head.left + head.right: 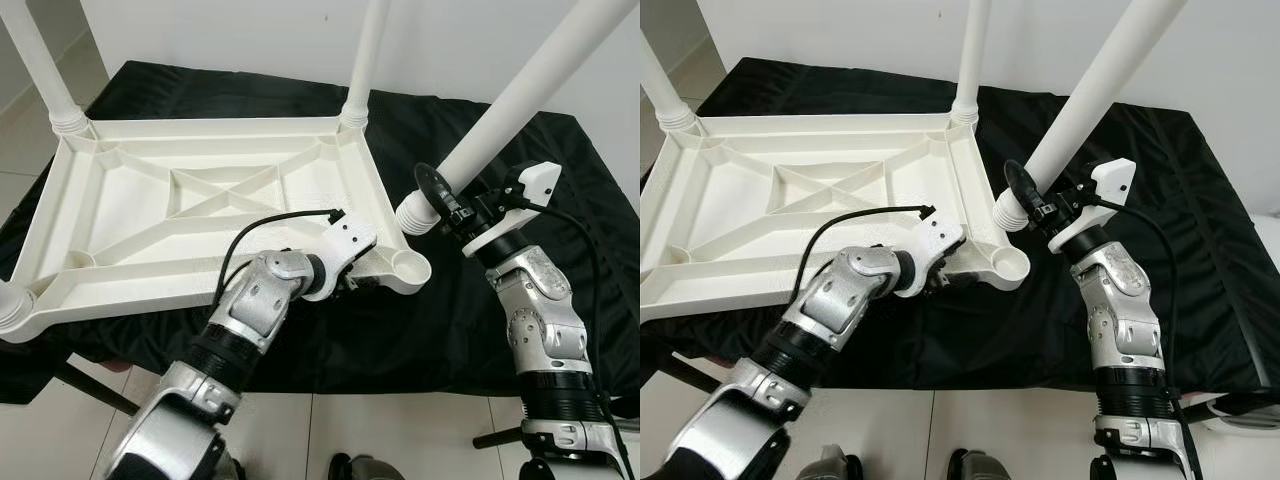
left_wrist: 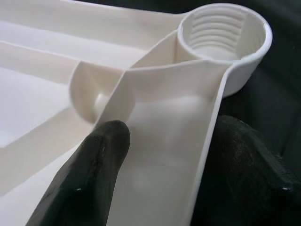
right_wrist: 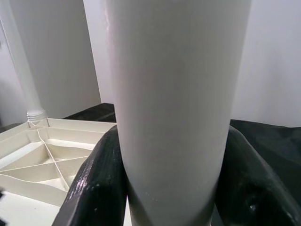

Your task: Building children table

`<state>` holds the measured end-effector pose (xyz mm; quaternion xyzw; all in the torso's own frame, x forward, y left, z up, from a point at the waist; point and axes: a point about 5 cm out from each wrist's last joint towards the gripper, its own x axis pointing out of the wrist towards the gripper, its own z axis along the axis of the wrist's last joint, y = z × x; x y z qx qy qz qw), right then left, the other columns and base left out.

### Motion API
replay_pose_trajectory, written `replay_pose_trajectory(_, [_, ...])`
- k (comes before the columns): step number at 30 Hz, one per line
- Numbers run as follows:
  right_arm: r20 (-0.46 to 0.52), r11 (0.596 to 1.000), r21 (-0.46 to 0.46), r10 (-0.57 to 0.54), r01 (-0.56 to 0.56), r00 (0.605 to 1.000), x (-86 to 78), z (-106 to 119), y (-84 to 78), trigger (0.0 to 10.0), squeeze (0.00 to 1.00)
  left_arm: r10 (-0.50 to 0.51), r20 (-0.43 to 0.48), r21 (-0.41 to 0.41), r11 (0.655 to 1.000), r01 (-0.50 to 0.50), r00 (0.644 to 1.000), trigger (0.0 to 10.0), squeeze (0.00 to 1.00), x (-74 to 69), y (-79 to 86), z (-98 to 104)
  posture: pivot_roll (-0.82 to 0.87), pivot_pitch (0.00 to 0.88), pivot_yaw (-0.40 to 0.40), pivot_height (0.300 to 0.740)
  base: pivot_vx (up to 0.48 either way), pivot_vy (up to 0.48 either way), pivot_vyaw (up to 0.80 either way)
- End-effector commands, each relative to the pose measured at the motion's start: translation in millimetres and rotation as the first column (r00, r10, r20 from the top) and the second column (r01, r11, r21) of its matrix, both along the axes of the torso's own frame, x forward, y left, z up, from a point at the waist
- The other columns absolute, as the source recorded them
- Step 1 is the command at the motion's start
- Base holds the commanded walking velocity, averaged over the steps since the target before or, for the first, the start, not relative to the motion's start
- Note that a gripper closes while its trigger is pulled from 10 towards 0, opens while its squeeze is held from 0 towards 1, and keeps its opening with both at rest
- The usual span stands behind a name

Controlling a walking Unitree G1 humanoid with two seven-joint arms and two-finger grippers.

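A white plastic children's tabletop [image 1: 130, 215] lies upside down on a black cloth, with legs standing in three corners. Its near right corner has a bare threaded socket [image 1: 411, 267] [image 2: 221, 33]. My left gripper [image 1: 362, 278] is shut on the tabletop's rim beside that socket, one finger [image 2: 89, 174] inside the rim and the other outside. My right gripper [image 1: 448, 203] is shut on a loose white table leg [image 1: 520, 95] [image 3: 174, 103], held tilted. The leg's threaded lower end [image 1: 412, 217] hangs just above and slightly behind the socket.
The black cloth [image 1: 480, 300] covers a low table whose front edge runs just before my arms. A white wall stands behind. Tiled floor [image 1: 390, 430] lies below the front edge. The standing legs [image 1: 362, 60] rise at the far corners and the near left corner.
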<state>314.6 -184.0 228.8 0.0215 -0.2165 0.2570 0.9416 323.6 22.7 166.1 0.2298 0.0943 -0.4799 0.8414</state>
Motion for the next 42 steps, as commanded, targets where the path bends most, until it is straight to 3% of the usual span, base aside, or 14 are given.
replay_pose_trajectory(1, [0.031, 1.0, -0.01, 0.001, -0.001, 1.0, -1.2, 6.4, -1.6, 10.0, 0.0, -0.046, 0.042, -0.022, 0.999, 0.047, 0.998, 10.0, 0.0, -5.7, -2.8, 3.3, 0.0, 0.117, -0.051, 0.74, 0.0, 0.0, 0.0])
replay_pose_trajectory(5, [0.03, 1.0, -0.011, 0.004, -0.003, 1.0, -1.4, 5.9, -1.2, 10.0, 0.0, -0.132, 0.061, -0.056, 0.989, 0.135, 0.989, 10.0, 0.0, -11.8, -1.3, 8.4, 0.0, 0.115, -0.053, 0.74, 0.0, 0.0, 0.0])
replay_pose_trajectory(9, [0.031, 1.0, -0.012, 0.005, -0.004, 1.0, -1.4, 5.8, -1.2, 10.0, 0.0, -0.149, 0.07, -0.041, 0.987, 0.152, 0.986, 10.0, 0.0, -13.2, -1.2, 7.8, 0.0, 0.114, -0.052, 0.74, 0.0, 0.0, 0.0])
replay_pose_trajectory(14, [0.032, 1.0, -0.014, 0.005, -0.004, 0.999, -1.2, 6.3, -1.2, 10.0, 0.0, -0.173, 0.074, -0.003, 0.985, 0.173, 0.982, 10.0, 0.0, -15.7, -3.6, 2.5, 0.0, 0.113, -0.051, 0.74, 0.0, 0.0, 0.0])
replay_pose_trajectory(15, [0.034, 1.0, -0.017, 0.005, -0.004, 0.999, -1.3, 6.5, -1.3, 10.0, 0.0, -0.216, 0.054, 0.049, 0.976, 0.213, 0.975, 10.0, 0.0, -19.6, -5.6, -4.7, -0.01, 0.112, -0.05, 0.74, 0.0, 0.0, 0.0])
replay_pose_trajectory(17, [0.034, 1.0, -0.017, 0.004, -0.004, 0.999, -1.3, 6.8, -1.4, 10.0, 0.0, -0.228, 0.036, 0.081, 0.971, 0.224, 0.973, 10.0, 0.0, -20.9, -6.6, -9.8, -0.01, 0.112, -0.05, 0.74, 0.0, 0.0, 0.0])
replay_pose_trajectory(26, [0.038, 1.0, -0.017, 0.001, -0.001, 0.999, -1.4, 7.6, -1.4, 10.0, 0.0, -0.206, -0.01, 0.113, 0.972, 0.206, 0.979, 10.0, 0.0, -17.9, -7.3, -16.2, -0.01, 0.111, -0.044, 0.74, 0.0, 0.0, 0.0])
replay_pose_trajectory(42, [0.036, 1.0, -0.016, -0.001, 0.001, 0.999, -1.3, 7.1, -1.2, 10.0, 0.0, -0.119, -0.003, 0.074, 0.99, 0.119, 0.993, 10.0, 0.0, -4.4, -10.7, -10.5, -0.01, 0.115, -0.042, 0.74, 0.0, 0.0, 0.0])
